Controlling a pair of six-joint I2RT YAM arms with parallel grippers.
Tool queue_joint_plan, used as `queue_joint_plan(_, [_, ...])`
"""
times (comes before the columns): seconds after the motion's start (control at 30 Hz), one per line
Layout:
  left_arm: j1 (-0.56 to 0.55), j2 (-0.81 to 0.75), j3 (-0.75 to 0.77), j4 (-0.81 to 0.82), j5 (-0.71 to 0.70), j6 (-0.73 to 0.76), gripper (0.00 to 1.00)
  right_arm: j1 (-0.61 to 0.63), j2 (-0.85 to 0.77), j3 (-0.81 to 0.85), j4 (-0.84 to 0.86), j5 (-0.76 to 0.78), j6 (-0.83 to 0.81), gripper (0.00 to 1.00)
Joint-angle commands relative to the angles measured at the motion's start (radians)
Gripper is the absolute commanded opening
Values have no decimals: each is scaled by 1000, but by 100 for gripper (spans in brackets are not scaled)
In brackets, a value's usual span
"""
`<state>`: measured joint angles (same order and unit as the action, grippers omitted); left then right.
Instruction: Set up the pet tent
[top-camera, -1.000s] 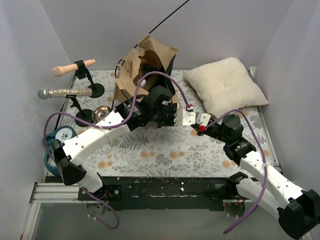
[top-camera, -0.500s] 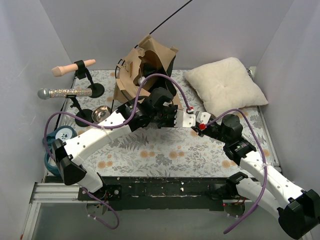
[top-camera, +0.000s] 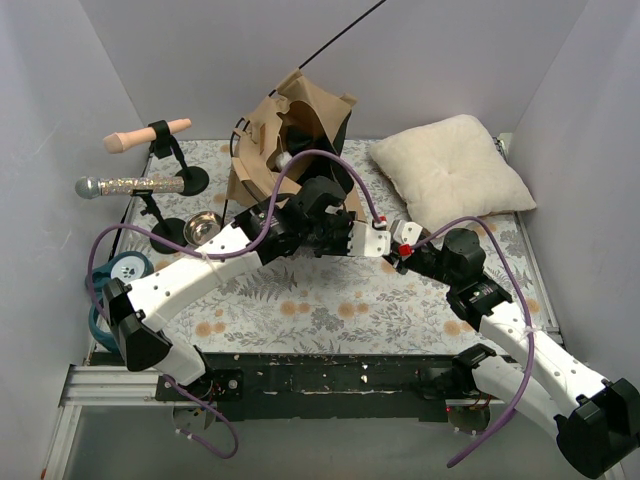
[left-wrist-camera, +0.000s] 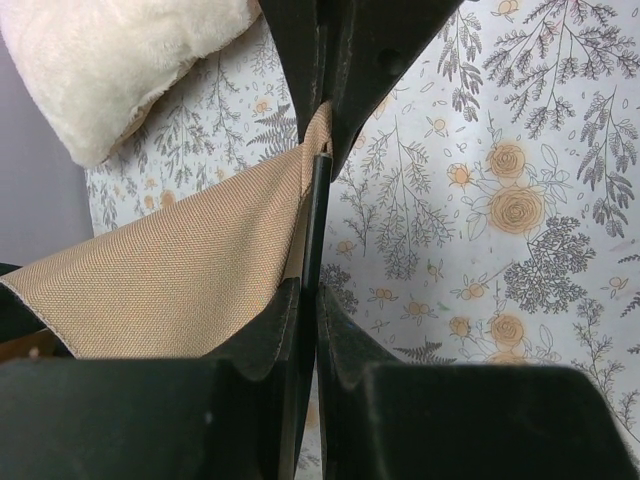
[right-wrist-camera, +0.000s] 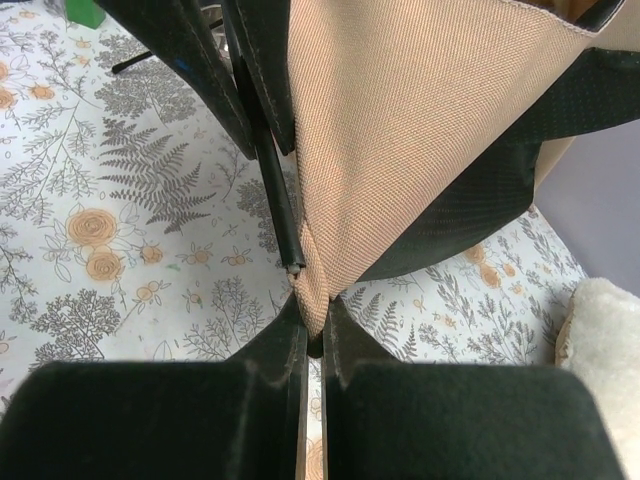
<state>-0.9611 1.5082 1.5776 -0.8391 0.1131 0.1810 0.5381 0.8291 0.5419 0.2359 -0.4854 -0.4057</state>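
The tan pet tent (top-camera: 285, 135) stands crumpled at the back of the table, with a thin black pole (top-camera: 340, 35) sticking up from its top. My left gripper (top-camera: 372, 238) is shut on the end of a black pole (left-wrist-camera: 316, 215) beside a tan corner of the tent (left-wrist-camera: 170, 275). My right gripper (top-camera: 400, 246) meets it tip to tip and is shut on that tan fabric corner (right-wrist-camera: 325, 295). In the right wrist view the pole end (right-wrist-camera: 292, 262) sits right at the corner, held by the left fingers (right-wrist-camera: 262, 80). The white pom-pom (top-camera: 285, 160) hangs in the doorway.
A cream pillow (top-camera: 450, 170) lies at the back right, also in the left wrist view (left-wrist-camera: 120, 60). Two black stands hold a tan toy (top-camera: 145, 135) and a glittery microphone (top-camera: 125, 185) at the left. A metal bowl (top-camera: 203, 228) and tape rolls (top-camera: 125, 270) sit nearby.
The two grippers have hardly moved: their tips still meet. The tent fabric near the doorway shifted slightly.
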Motion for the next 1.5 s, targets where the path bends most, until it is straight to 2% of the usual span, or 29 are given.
queue_joint_plan(0.0, [88, -54, -48, -46, -273, 23, 0, -7, -25, 10, 37, -68, 53, 1])
queue_joint_plan(0.3, [88, -69, -67, -35, -276, 25, 0, -7, -19, 15, 33, -79, 77, 1])
queue_joint_plan(0.53, [88, -65, -59, -38, -276, 14, 0, -1, -28, 7, 26, -98, 21, 1])
queue_joint_plan(1.0, [88, -8, 5, -60, -293, -35, 0, 43, -54, -5, 2, -88, -125, 1])
queue_joint_plan(1.47, [88, 41, 105, -84, -290, -92, 0, 62, -54, -14, -18, -98, -140, 1])
